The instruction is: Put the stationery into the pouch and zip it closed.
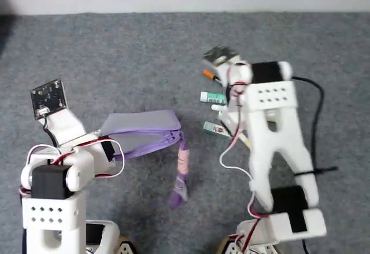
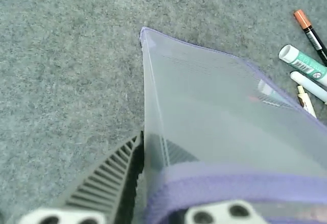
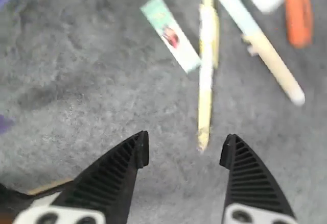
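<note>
Above the grey carpet (image 1: 115, 51) hangs the purple mesh pouch (image 1: 141, 128), one edge pinched between the left gripper's (image 2: 152, 150) closed fingers. Beside it, toward the right arm, lie a yellow pen (image 3: 206, 81), a small teal packet (image 3: 170, 34) and an orange marker (image 3: 299, 17). The right gripper (image 3: 186, 145) hangs over the pen's tip, fingers spread apart.

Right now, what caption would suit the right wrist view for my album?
Open right gripper hovers over a yellow pen on grey carpet.
</note>
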